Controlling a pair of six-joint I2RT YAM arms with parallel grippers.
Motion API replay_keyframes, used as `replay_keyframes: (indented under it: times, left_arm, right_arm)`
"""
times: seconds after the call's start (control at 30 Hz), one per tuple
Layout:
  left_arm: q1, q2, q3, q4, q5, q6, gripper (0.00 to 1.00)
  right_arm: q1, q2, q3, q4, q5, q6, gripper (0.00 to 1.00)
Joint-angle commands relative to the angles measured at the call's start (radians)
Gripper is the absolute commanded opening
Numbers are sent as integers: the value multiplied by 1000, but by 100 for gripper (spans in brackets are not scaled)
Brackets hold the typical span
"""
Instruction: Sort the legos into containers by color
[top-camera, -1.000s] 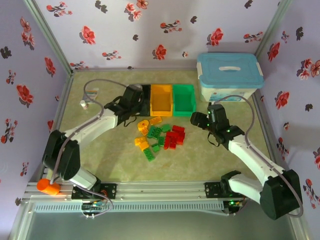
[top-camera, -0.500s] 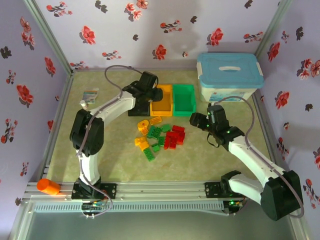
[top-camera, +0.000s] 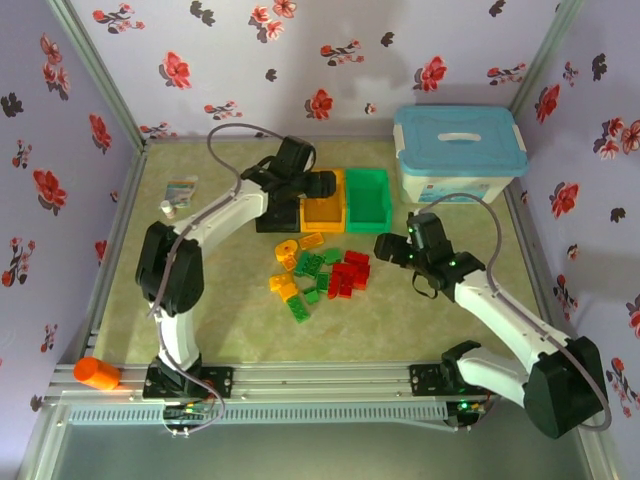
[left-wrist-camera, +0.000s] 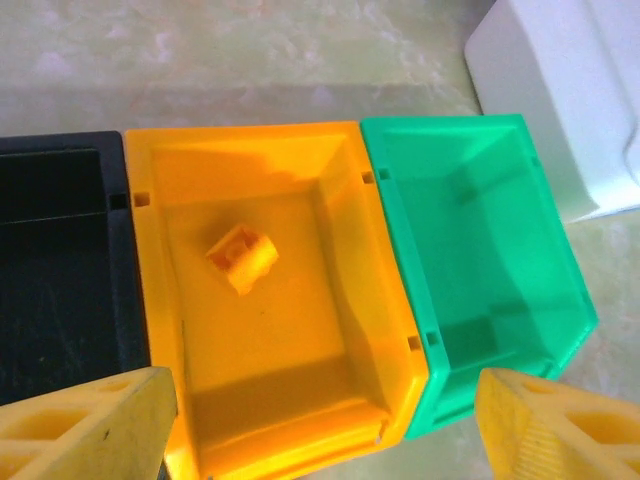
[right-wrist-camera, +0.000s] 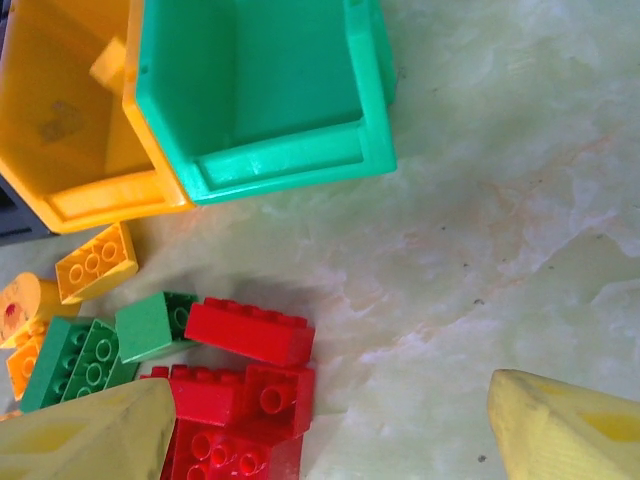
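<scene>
Left gripper (left-wrist-camera: 320, 392): above the orange bin (left-wrist-camera: 250, 140); fingers spread wide, nothing between them.
Right gripper (right-wrist-camera: 330, 405): fingers wide apart and empty, over bare table (right-wrist-camera: 500, 150) just right of the pile.
Orange brick (left-wrist-camera: 242, 258): loose on the orange bin's floor, lying tilted.
Pile of legos (top-camera: 320, 268): on the table just in front of the bins; red, green and orange-yellow mixed, many touching.
Key relation: right gripper nearer the pile. Red brick (right-wrist-camera: 248, 331) closest, up and left of the fingers in the wrist view, long axis across that view, slightly slanted. Probably the next pick.
Green bin (left-wrist-camera: 470, 230): empty, joined to the orange bin, white box (left-wrist-camera: 560, 90) beyond.
Black bin (left-wrist-camera: 60, 260): interior dark, contents uncertain.
Materials: glossy hard plastic bricks with round studs; smooth moulded bins; marbled matte tabletop.
</scene>
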Motion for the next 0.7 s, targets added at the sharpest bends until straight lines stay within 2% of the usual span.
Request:
replay_keyframes:
  times: [0.0, 0.23, 0.57, 0.67]
  left_arm:
    - [-10, -130, -90, 28, 8, 14, 78]
    - [-12, -354, -395, 103, -38, -16, 78]
    - [-12, -671, -774, 106, -129, -81, 77]
    - [-10, -740, -861, 126, -138, -104, 74]
  right_arm:
    - [32, 22, 56, -56, 5, -46, 82]
    - [90, 169, 144, -128, -53, -137, 83]
    - [96, 391, 325, -229, -68, -266, 85]
    - [98, 456, 374, -251, -103, -287, 82]
